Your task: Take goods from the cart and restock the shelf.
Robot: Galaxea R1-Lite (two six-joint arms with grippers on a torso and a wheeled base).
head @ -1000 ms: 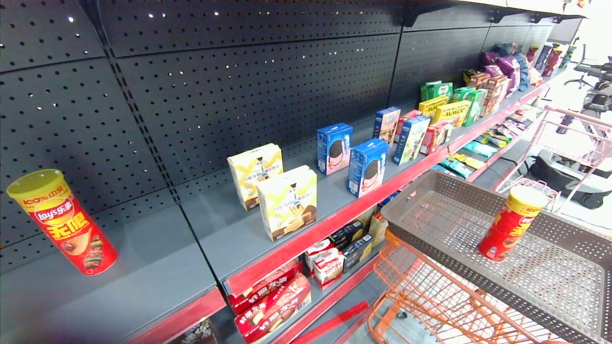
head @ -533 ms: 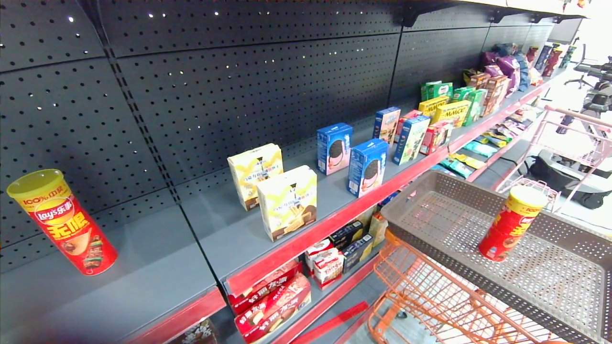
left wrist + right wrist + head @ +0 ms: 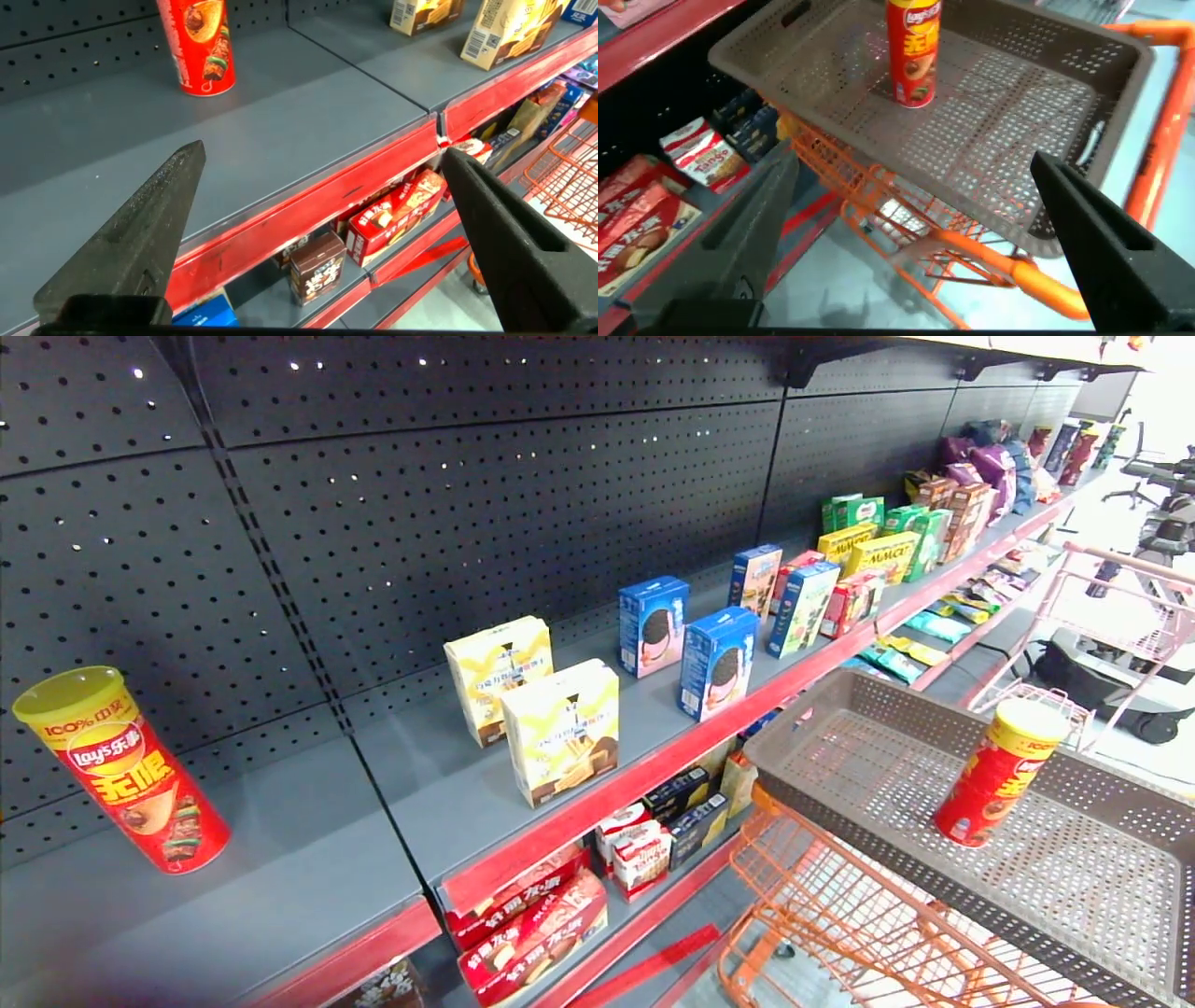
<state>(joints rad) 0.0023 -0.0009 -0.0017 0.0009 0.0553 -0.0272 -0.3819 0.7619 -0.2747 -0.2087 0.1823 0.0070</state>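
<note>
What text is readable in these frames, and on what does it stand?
Shelf can: large label print, legible; brand wording, so not quoted.
Cart can: similar label, smaller and blurred.
Cream boxes: print too small.
Blue boxes: print too small.
Red packs below: large characters, not quoted.
No readable signs or price tags.

My head camera is looking forward and down, taking in the shelf [image 3: 308, 859] on my left and the cart tray [image 3: 840, 709] on my right. My left wrist camera is facing the shelf from close by, sharing the shelf can [image 3: 196, 47] with the head view. My right wrist camera is looking down on the tray, sharing the tray can [image 3: 912, 51].
</note>
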